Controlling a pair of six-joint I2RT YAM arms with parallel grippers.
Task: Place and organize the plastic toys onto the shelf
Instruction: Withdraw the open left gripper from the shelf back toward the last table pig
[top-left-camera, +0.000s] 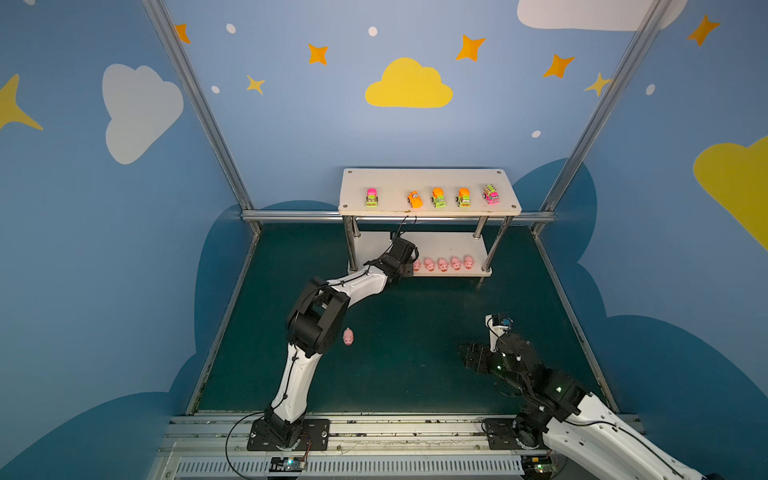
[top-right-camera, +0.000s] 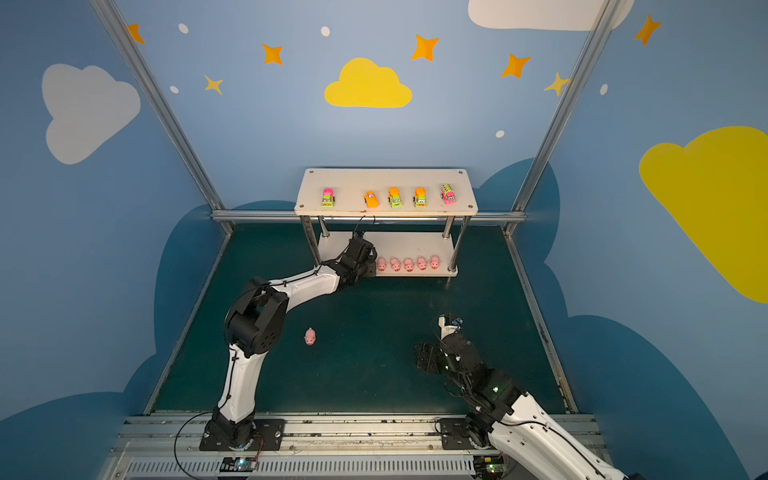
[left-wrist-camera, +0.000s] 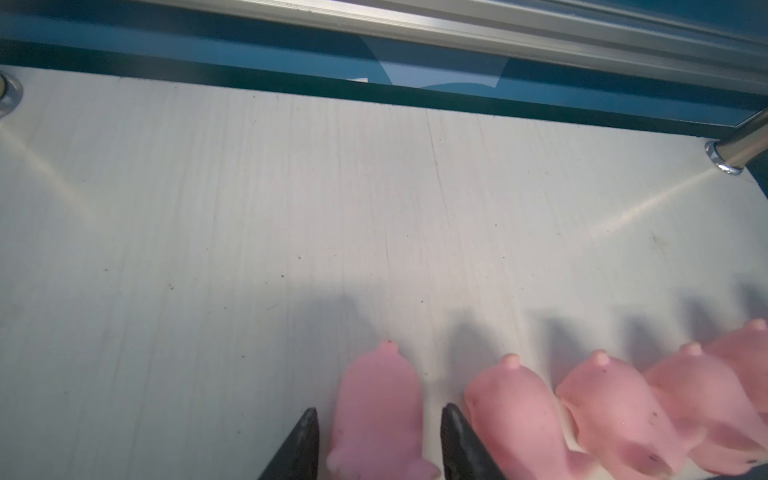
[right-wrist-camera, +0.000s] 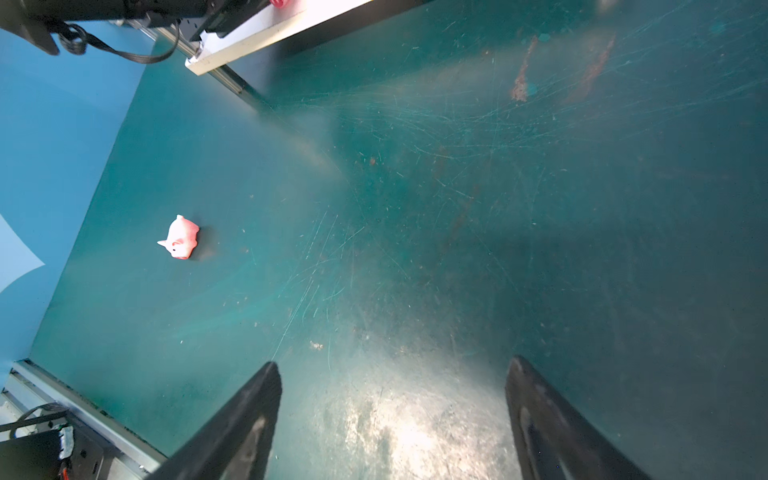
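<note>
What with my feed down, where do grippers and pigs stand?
Left gripper open, straddling end pig on lower shelf. Right gripper open, over mat. One loose pig on mat. Nothing blocking.

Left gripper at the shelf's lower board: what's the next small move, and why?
Probably pull the left gripper straight back out of the shelf. The small pink plastic pig stands on the white lower board with a gap to each black fingertip, so it looks free, and the neighbouring pink pig sits close beside one finger. A last pink pig lies on the green table mat.
</note>
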